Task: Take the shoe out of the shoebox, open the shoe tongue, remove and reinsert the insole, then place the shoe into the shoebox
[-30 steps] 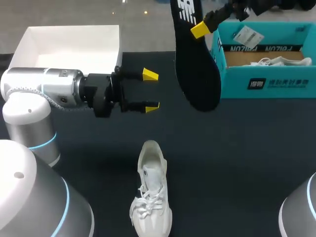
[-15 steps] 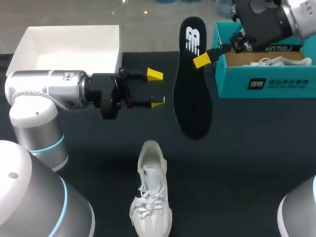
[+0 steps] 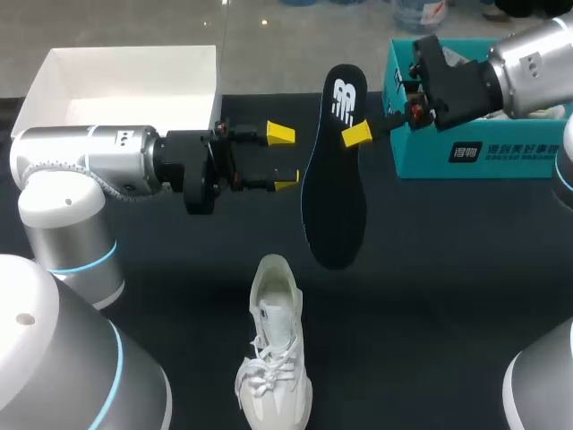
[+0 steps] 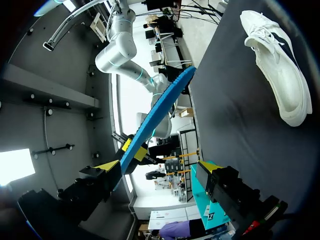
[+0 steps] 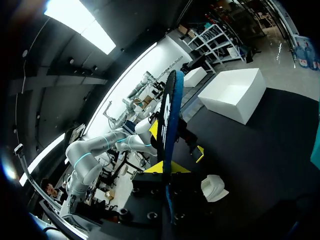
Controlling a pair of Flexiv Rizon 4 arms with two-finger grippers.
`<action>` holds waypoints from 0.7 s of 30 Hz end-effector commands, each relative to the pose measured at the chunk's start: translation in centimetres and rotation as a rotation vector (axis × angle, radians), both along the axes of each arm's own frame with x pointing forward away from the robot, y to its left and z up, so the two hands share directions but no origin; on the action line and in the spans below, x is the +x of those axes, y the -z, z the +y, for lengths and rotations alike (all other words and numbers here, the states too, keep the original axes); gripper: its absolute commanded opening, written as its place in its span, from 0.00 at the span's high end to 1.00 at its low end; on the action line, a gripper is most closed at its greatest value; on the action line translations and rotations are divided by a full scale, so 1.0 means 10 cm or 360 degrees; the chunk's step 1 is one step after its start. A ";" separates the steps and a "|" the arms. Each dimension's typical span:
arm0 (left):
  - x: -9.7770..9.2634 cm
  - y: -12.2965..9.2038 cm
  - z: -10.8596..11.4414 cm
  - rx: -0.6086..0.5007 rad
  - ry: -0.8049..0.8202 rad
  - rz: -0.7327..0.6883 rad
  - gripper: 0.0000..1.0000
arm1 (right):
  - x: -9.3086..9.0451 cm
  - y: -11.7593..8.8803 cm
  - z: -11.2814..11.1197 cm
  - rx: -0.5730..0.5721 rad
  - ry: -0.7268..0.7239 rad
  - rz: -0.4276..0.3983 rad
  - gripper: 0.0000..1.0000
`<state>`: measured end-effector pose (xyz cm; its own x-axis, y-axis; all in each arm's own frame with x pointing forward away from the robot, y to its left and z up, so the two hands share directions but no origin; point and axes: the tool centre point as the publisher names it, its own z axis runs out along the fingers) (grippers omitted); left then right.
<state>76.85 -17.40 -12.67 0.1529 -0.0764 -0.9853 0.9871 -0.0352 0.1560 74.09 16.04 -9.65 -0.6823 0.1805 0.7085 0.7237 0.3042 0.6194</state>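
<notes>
The black insole [image 3: 335, 184] hangs tilted above the table, with my right gripper [image 3: 356, 134] shut on its edge near the heel. In the right wrist view the insole [image 5: 170, 115] stands edge-on, rising from my right gripper [image 5: 167, 169]. My left gripper [image 3: 284, 159] is open, level with the insole and just left of it. In the left wrist view the insole's blue underside [image 4: 162, 107] slants ahead of my open left gripper [image 4: 159, 167]. The white shoe [image 3: 273, 349] lies on the dark table below, laces toward me. The teal shoebox [image 3: 483, 148] stands at the back right.
An open white box [image 3: 125, 85] stands at the back left, behind my left arm. The shoe [image 4: 277, 65] lies nearer me than my left gripper. Dark table top stretches between the shoe and the teal box.
My right arm has brought the insole down and to the left, closer to my left gripper. My left gripper shifted slightly right and stayed open.
</notes>
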 end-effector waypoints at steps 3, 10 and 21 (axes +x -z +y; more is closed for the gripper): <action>-0.04 0.05 0.01 0.0027 -0.0015 -0.0054 0.00 | 0.12 0.17 0.19 0.0099 -0.0080 0.0056 1.00; -0.10 0.06 0.02 0.0032 0.0000 -0.0084 0.00 | 0.21 0.25 0.31 0.0144 -0.0107 0.0067 1.00; -0.19 0.10 -0.03 0.0046 0.0028 -0.0130 0.95 | 0.32 0.25 0.40 0.0172 -0.0134 0.0057 1.00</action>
<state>74.96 -17.59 -13.51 0.2284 -0.0493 -0.9723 0.9710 -0.0604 0.2312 76.65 19.48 -12.15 -0.6669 0.0497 0.7435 0.7223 0.2881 0.6287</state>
